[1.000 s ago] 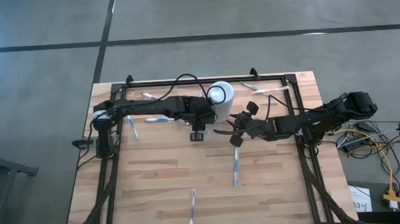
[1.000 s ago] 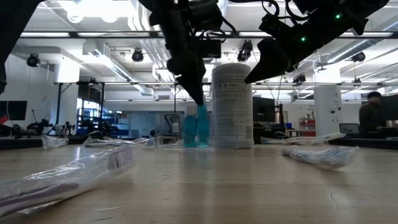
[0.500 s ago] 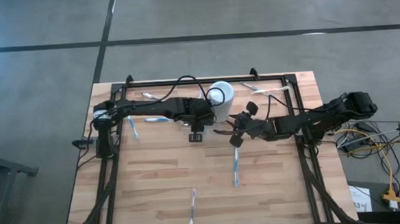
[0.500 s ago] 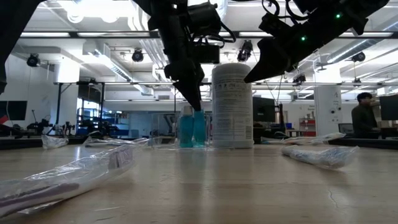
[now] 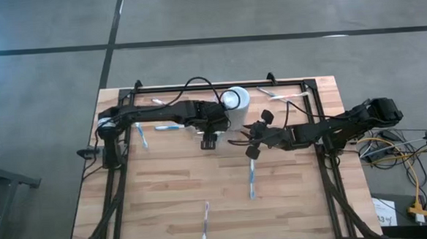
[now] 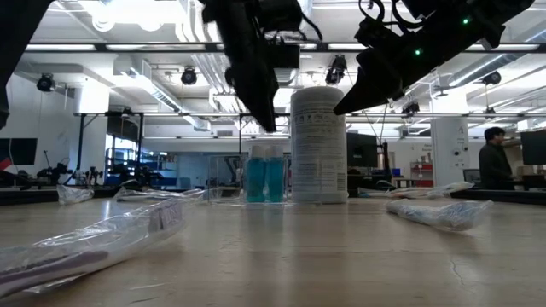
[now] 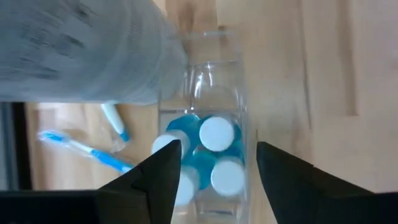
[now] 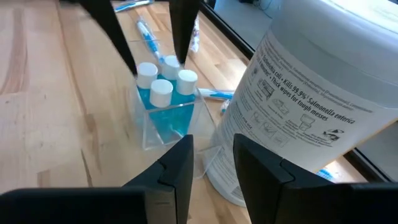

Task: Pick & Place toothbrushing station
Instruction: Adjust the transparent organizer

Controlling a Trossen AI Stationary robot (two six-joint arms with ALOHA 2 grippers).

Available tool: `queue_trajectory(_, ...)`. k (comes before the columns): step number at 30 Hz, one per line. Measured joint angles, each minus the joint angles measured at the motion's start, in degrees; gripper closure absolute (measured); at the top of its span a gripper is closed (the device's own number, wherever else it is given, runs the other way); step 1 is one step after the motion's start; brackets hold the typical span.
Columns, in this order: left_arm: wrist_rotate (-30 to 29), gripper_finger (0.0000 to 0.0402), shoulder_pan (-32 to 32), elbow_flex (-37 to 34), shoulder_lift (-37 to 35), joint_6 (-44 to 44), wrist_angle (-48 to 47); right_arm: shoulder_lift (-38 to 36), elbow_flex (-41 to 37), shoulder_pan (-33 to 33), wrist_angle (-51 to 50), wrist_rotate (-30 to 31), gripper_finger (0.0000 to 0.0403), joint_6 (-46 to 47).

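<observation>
Teal tubes (image 7: 208,155) upright in clear holder (image 7: 239,93): likely light, slick; grip below white caps. Left gripper (image 7: 214,165) spread above them, empty. Right gripper (image 8: 214,163) parted, empty.

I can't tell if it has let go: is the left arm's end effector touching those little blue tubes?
Apart. In the low view, the left end effector hangs above the teal tubes, with background visible between its tips and their white caps; its fingers are spread open.

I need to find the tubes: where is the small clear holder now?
In the high view, the clear holder stands near the table's far middle, beside the white wipes canister, under the left tool.
</observation>
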Motion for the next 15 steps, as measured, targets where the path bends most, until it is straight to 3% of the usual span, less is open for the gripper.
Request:
queue_trajectory(4,0.66,0.0188,-0.77,1.47,-4.82,-1.57,-4.37,0.00,-0.04,0.02,0.22,0.03,0.0295,-1.95)
queue_trajectory(7,0.79,0.0196,-1.44,-2.82,-11.37,-3.51,-2.97,0.00,-0.04,0.00,1.60,0.79,0.0300,-2.60)
queue_trajectory(10,0.26,0.0214,-2.31,-13.62,-21.15,-6.35,5.82,0.00,-0.08,0.38,2.30,1.55,0.0307,-2.50)
queue_trajectory(15,-2.90,0.0267,-3.10,-39.72,-40.19,-12.12,27.65,0.07,-0.54,1.67,2.13,1.12,0.0324,-2.16)
